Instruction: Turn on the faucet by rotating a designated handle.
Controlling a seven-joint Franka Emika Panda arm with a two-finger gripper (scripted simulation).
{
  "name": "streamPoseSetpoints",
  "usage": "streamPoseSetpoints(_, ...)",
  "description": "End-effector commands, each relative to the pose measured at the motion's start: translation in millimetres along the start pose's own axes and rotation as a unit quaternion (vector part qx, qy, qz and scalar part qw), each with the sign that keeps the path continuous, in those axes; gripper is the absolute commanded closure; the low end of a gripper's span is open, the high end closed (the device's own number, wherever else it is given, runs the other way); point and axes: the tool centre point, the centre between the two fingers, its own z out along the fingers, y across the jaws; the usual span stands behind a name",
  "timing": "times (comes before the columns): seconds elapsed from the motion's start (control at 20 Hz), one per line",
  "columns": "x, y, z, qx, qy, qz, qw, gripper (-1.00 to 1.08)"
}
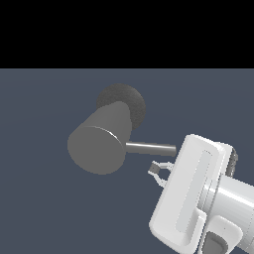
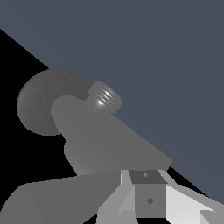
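The faucet (image 1: 101, 139) is a thick matte grey cylinder lying with its flat round end face toward the camera. Behind it sits its darker rough round base (image 1: 126, 101). The handle (image 1: 151, 148), a thin shiny rod, sticks out of the cylinder's side toward the exterior view's right. My white gripper (image 1: 158, 173) sits just below the rod's free end, with a small gap to it, and its fingers look shut on nothing. The wrist view shows the faucet (image 2: 100, 140) and base (image 2: 39, 105) close up, with my fingertips (image 2: 148, 197) in front. I cannot pick out the handle for sure there.
The faucet rests on a plain dark blue-grey floor (image 1: 44, 208). My white hand and wrist (image 1: 198, 198) fill the lower corner on the exterior view's right.
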Motion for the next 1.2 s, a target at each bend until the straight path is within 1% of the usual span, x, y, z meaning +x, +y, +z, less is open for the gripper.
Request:
streamPoseSetpoints(0.0, 2.4, 1.2, -0.3, 0.015, 0.005, 0.008, 0.9998, 1.08)
streamPoseSetpoints(0.15, 6.0, 2.8, -0.6, 0.039, 0.013, 0.02, 0.999, 1.08)
streamPoseSetpoints(0.3, 10.2, 4.6, -1.0, 0.068, 0.023, 0.036, 0.9968, 1.08)
streamPoseSetpoints(0.45, 15.2, 6.3, -1.4, 0.105, 0.036, 0.056, 0.9923, 1.08)
streamPoseSetpoints(0.6, 20.6, 7.8, -1.7, 0.148, 0.051, 0.081, 0.9843, 1.08)
streamPoseSetpoints(0.7, 24.2, 8.3, -1.9, 0.181, 0.062, 0.1, 0.9765, 1.08)
streamPoseSetpoints(0.85, 28.9, 8.0, -2.0, 0.229, 0.079, 0.13, 0.9614, 1.08)
streamPoseSetpoints(1.0, 32.6, 6.3, -2.1, 0.276, 0.094, 0.16, 0.943, 1.08)
streamPoseSetpoints(1.15, 35.3, 3.1, -2.1, 0.32, 0.108, 0.191, 0.9217, 1.08)
